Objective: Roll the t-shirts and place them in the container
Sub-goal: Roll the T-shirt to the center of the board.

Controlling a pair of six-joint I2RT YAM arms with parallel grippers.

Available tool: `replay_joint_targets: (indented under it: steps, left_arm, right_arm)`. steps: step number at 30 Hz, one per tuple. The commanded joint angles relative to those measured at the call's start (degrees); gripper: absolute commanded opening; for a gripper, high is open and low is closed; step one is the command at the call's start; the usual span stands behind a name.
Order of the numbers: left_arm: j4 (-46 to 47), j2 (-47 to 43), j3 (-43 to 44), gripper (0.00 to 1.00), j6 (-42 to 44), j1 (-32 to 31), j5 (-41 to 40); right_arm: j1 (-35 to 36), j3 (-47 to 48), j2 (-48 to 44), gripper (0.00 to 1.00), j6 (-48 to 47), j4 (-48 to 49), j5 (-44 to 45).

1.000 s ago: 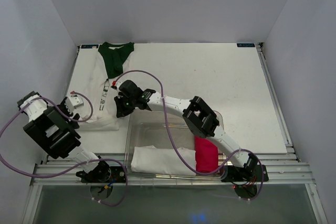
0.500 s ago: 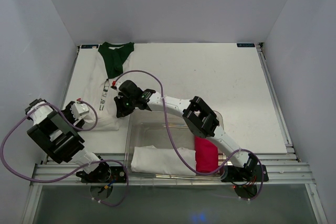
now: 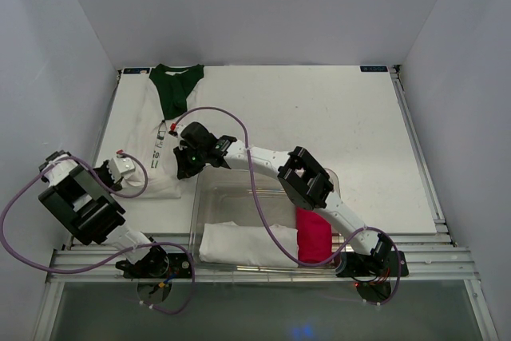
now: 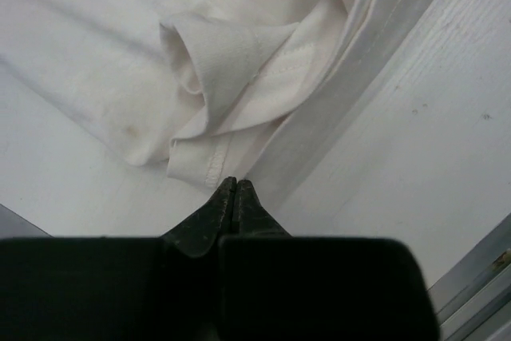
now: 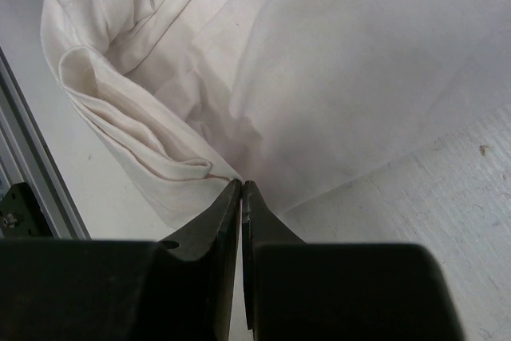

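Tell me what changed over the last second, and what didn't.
The left gripper moved down and shut at the hem of the white t-shirt; whether it pinches cloth isn't clear. The right gripper, shut at that shirt's other edge, the shirt's green neck part and the clear bin stayed as they were.

Desk: I see a white flat desk (image 3: pixel 335 117); up close its surface is finely grained with a few dark specks.
Bin: a clear plastic rectangular bin (image 3: pixel 217 204) sits on the desk at its near edge, about midway across.
Pink cloth: a bright pink rolled cloth (image 3: pixel 313 237) lies inside the bin, at its right end.
White bundle: a white folded cloth bundle (image 3: pixel 239 243) lies in the bin's near-left part, just beside the pink roll.
Rails: silver aluminium rails (image 3: pixel 255 275) run along the desk's near edge.
Labels: a small blue sticker (image 3: pixel 373 69) marks the far right corner; I cannot read it.
Walls: plain pale grey panels (image 3: pixel 255 5) enclose the left, far and right sides.
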Motion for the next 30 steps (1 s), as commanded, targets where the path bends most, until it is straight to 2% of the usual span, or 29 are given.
replay_joint_targets:
  steps: [1,4,8,14,19,25,30]
  left_arm:
    - [0.3,-0.3,1.8,0.00,-1.6,-0.2,4.2]
    - [0.4,-0.4,3.8,0.00,-4.6,-0.2,6.3]
    - [0.4,-0.4,4.1,0.00,-4.5,-0.2,6.7]
    - [0.3,-0.2,5.2,0.00,-5.6,-0.2,8.6]
    - [0.2,1.0,6.3,0.00,-6.5,-0.6,9.1]
    - [0.6,1.9,9.5,0.00,-11.6,-1.5,14.2]
    - [6.7,3.0,7.1,0.00,-14.2,-4.7,11.2]
  right_arm:
    - [-0.2,-0.4,-1.9,0.08,-0.5,1.3,1.3]
    - [-0.2,-0.2,-2.2,0.08,-0.3,1.7,1.8]
    - [-0.2,0.7,-2.0,0.08,0.0,1.2,3.2]
    - [-0.7,-4.3,-6.3,0.08,-0.9,2.3,7.6]
    - [-0.7,-4.6,-6.1,0.08,-0.7,2.4,7.3]
    - [-0.7,-3.1,-5.8,0.08,0.3,2.5,10.2]
    - [-0.7,-0.8,-4.6,0.08,-1.4,2.3,11.9]
